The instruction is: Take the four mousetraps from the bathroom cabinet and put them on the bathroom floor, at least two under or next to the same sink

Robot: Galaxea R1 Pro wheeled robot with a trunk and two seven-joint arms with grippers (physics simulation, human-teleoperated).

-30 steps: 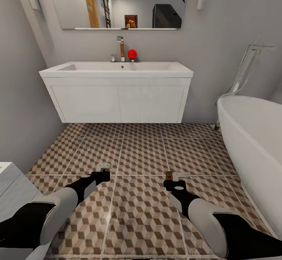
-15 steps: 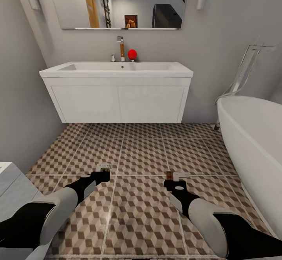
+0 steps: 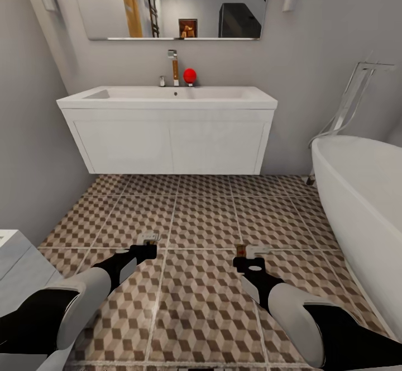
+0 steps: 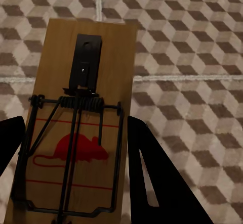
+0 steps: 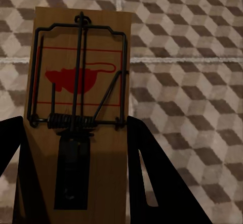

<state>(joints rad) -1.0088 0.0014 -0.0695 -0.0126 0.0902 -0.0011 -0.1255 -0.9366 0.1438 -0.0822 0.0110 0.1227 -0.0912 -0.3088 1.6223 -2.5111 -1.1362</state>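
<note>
Mousetraps first: two flat wooden boards with dark wire springs and a red mouse print, one per gripper. My left gripper (image 3: 148, 239) is clamped on the left mousetrap (image 4: 81, 128), black fingers pressing its long edges; my right gripper (image 3: 249, 250) is clamped on the right mousetrap (image 5: 78, 128) the same way. In the head view the traps are tiny slivers at the fingertips, so I read the grasp from the wrist views. Both hang above the brown-beige cube-patterned tiled floor (image 3: 206, 220), well short of the long white rectangular sink (image 3: 167, 98) on its wall-hung white vanity ahead; white oval bathtub (image 3: 363, 192) sits to my right. Progress, my guess: halfway at best. No trap lies on the tiles I can see, so these two still need setting down under or beside the vanity. The other two aren't accounted for; probably another cabinet trip.
</note>
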